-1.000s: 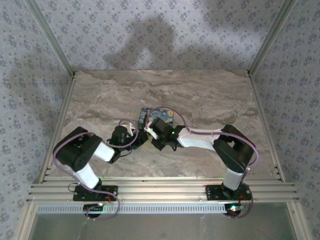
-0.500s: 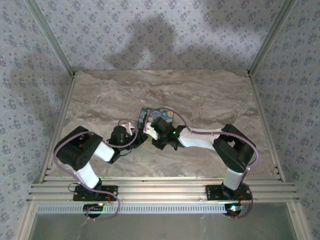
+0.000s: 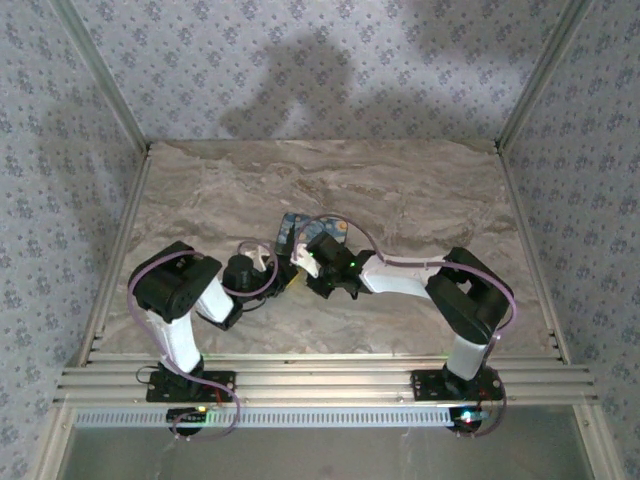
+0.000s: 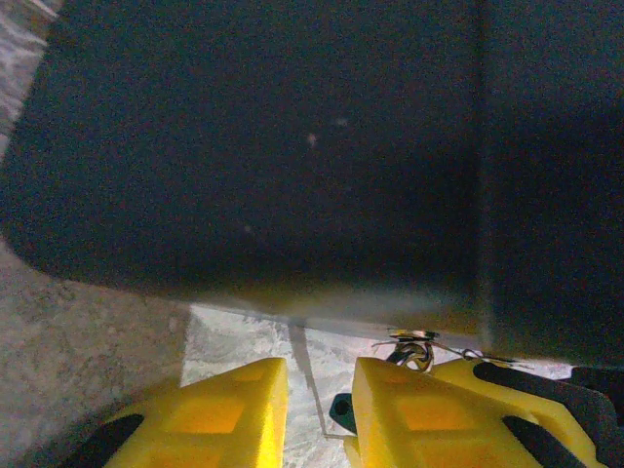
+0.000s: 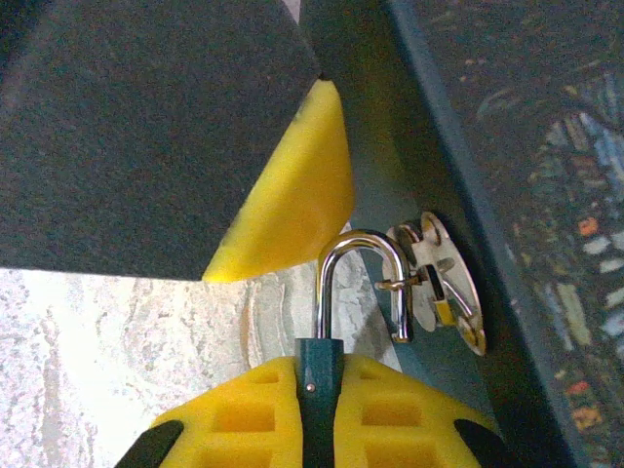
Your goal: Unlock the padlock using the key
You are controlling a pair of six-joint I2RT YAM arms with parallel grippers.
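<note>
In the right wrist view my right gripper [image 5: 320, 359] is shut on the edge of the small dark-blue padlock [image 5: 320, 385]. Its silver shackle [image 5: 359, 278] has one leg in the body. The other leg ends free and hooks through the metal hasp [image 5: 444, 283] on the blue tin [image 5: 507, 146]. My left gripper [image 4: 320, 369] sits close against the tin's dark side [image 4: 292, 156], jaws slightly apart over bare marble. A thin pale sliver [image 4: 314, 385] runs down the gap; I cannot tell if it is the key. From above, both grippers [image 3: 268, 258] [image 3: 300, 264] meet at the tin [image 3: 296, 230].
The left gripper's yellow finger [image 5: 292, 195] hangs just left of the shackle. The right gripper's yellow finger [image 4: 507, 400] and the hasp [image 4: 414, 346] crowd the left gripper's right side. Marble tabletop [image 3: 420, 190] stretches behind the tin, framed by metal rails [image 3: 300, 380].
The left arm's elbow has swung rightward and up toward the centre. Both grippers stay at the tin, and the right one still grips the padlock.
</note>
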